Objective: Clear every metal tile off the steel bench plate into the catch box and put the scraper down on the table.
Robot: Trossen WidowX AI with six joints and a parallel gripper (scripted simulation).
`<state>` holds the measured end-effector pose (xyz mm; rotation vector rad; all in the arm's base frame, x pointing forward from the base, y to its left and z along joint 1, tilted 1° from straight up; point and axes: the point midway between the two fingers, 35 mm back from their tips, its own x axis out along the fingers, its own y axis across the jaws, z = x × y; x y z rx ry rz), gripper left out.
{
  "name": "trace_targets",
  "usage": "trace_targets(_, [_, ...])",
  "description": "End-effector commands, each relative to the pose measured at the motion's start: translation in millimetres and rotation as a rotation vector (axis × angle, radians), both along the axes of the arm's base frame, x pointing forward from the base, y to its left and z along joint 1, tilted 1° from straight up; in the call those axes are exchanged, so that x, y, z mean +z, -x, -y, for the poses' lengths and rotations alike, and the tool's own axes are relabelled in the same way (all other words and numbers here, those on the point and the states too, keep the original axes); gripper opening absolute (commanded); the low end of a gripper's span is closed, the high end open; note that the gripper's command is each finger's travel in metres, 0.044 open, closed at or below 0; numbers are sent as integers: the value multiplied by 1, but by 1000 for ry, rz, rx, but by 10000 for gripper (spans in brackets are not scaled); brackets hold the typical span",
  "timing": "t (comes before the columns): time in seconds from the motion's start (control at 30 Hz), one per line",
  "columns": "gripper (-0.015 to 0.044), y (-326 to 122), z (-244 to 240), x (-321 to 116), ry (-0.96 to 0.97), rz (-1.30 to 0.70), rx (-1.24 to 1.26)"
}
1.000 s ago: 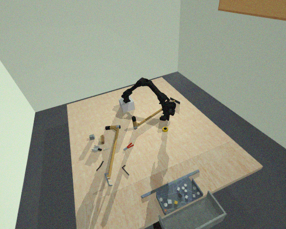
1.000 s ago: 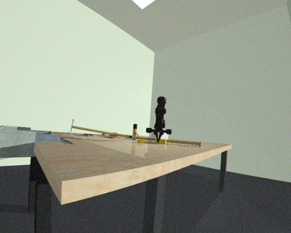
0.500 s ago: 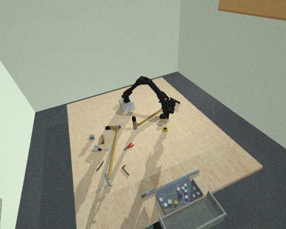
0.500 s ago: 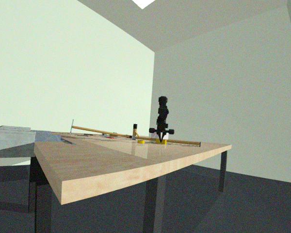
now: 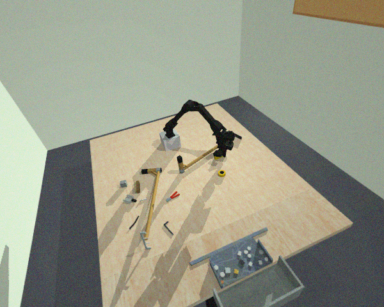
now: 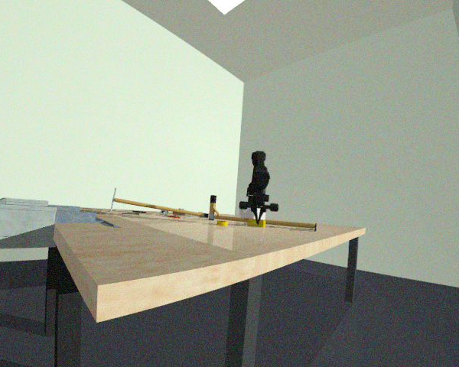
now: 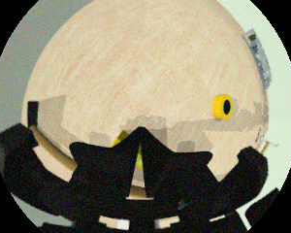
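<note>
The long scraper (image 5: 152, 208) (image 6: 154, 206) lies on the table with its grey metal blade toward the bench plate side and a black-tipped cross grip at its other end. The steel bench plate (image 5: 223, 259) (image 6: 75, 214) holds several white and grey tiles, one yellow tile (image 5: 235, 271) and one orange tile (image 5: 222, 282). The catch box (image 5: 292, 272) (image 6: 20, 221) adjoins the plate's far end; its floor shows no tiles. My gripper (image 5: 219, 154) (image 6: 258, 223) (image 7: 141, 130) is shut and empty, low at a yellow block (image 5: 218, 157) (image 6: 262, 223) (image 7: 119, 139), away from the scraper. Contact with the block is unclear.
A second wooden-handled tool (image 5: 200, 157) (image 6: 293, 224) (image 7: 53, 154) with a black end piece lies beside my gripper. A yellow ring (image 5: 221, 175) (image 6: 222, 223) (image 7: 217, 108) lies nearby. Red pliers (image 5: 172, 196), a hex key (image 5: 168, 228) and a grey cube (image 5: 123, 183) lie around the scraper.
</note>
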<state>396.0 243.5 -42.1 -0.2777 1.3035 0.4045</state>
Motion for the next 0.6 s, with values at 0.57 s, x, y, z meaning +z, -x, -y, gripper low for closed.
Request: trace_targets(0.57, [0, 37, -9, -3, 6, -12, -4])
